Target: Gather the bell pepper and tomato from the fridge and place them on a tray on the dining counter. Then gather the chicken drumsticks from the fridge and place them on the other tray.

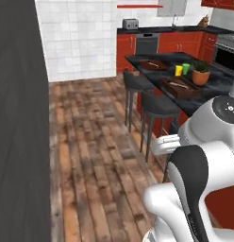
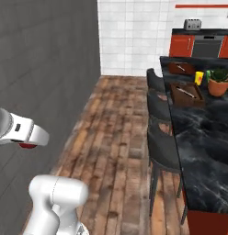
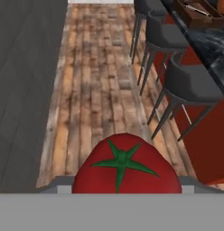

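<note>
Wooden plank flooring [image 1: 97, 156] runs through a rendered kitchen, from a white tiled wall [image 1: 76, 38] at the top of both base views toward the lower edge. Low in the hand view, a red tomato [image 3: 126, 169] with a green star-shaped stem sits at the bottom centre, clasped in the gripper [image 3: 126, 189], whose fingertips show on either side of the fruit. In the right base view a sliver of red shows under the white hand at the left edge. Along the left side of every view stands a tall dark grey wall, close to the arm. On the right, the dining counter [image 2: 203, 142], black marble with white veins over red panels, stretches away from the camera, with three dark stools [image 2: 164, 151] lined along its near edge. On the counter's far part lie a tray [image 2: 181, 68] and, nearer, the other tray [image 2: 186, 94], dark brown with a raised rim. Just beside them stand a yellow cup [image 2: 199, 77], a green cup [image 1: 186, 69] and a potted plant [image 2: 219, 82]. Between grey wall and stools the floor forms an open lane. Red cabinets [image 1: 180, 43] and a toaster [image 1: 130, 24] line the back wall.
</note>
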